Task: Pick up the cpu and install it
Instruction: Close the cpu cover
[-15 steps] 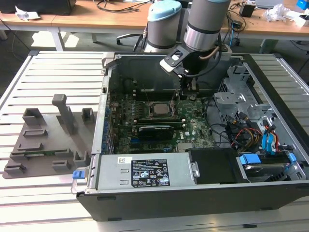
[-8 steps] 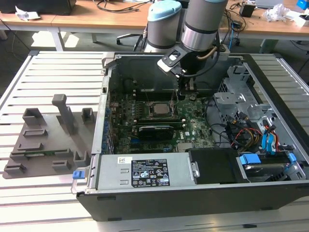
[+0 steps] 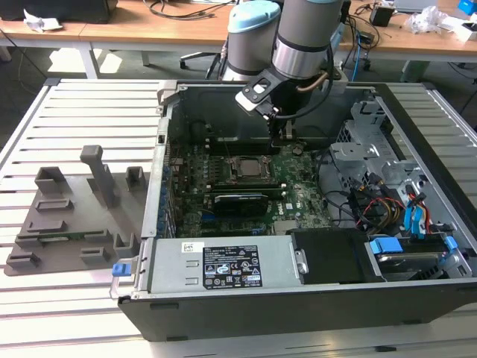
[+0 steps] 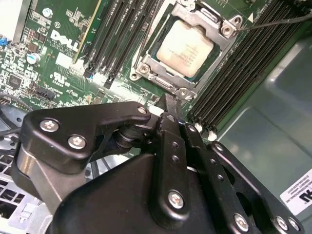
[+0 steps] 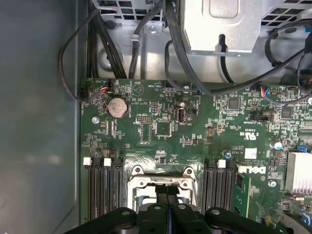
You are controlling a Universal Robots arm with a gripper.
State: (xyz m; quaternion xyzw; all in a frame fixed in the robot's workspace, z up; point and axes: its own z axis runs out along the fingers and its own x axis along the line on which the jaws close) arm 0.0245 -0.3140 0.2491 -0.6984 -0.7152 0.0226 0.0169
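Cpu sits in the socket on the board, frame around it, inside the case on the worktop. My hand is clenched, fingers pressed together with nothing between (empty, as far as I can see), tips just beside the socket's edge. I judge pickup and placing done. Whether the frame is latched, I cannot tell.

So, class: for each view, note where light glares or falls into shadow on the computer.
Second wrist view: the cpu glares pale, and screws glint on the dark gripper. First wrist view: a soft sheen lies on the grey case wall. Exterior view: the back wall of the case sits in shade.
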